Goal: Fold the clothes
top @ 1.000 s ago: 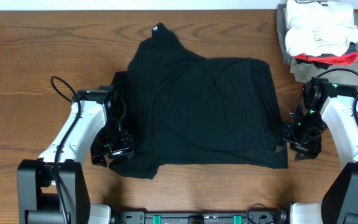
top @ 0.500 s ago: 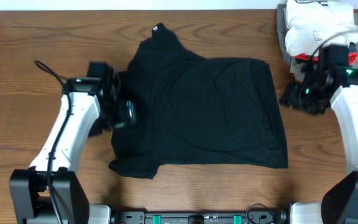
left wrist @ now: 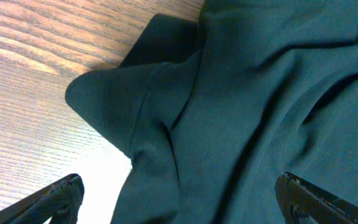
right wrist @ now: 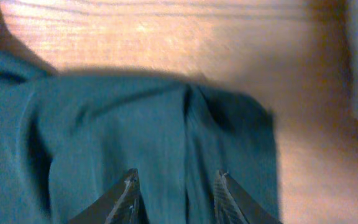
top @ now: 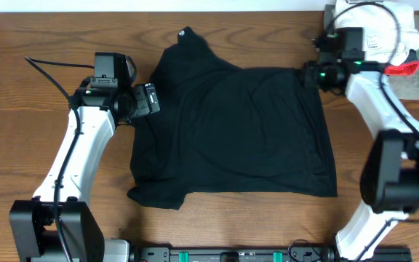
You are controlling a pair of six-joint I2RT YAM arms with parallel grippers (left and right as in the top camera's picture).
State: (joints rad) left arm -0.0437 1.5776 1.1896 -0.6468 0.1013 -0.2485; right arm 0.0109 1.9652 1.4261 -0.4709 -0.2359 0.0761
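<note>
The black T-shirt lies partly folded in the middle of the table, one corner reaching up to a small white mark. My left gripper is open over the shirt's left edge; in the left wrist view a sleeve fold lies between the wide-spread fingers. My right gripper hovers at the shirt's top right corner; in the right wrist view its jaws stand open over a fabric ridge, holding nothing.
A pile of folded white, grey and red-trimmed garments sits at the back right corner, just behind the right arm. Bare wood table lies left of the shirt.
Both arms have moved from the shirt's lower corners up towards its upper edge. The left gripper went up to the left sleeve, the right gripper up to the top right corner. The shirt's lower left corner lies as before.
</note>
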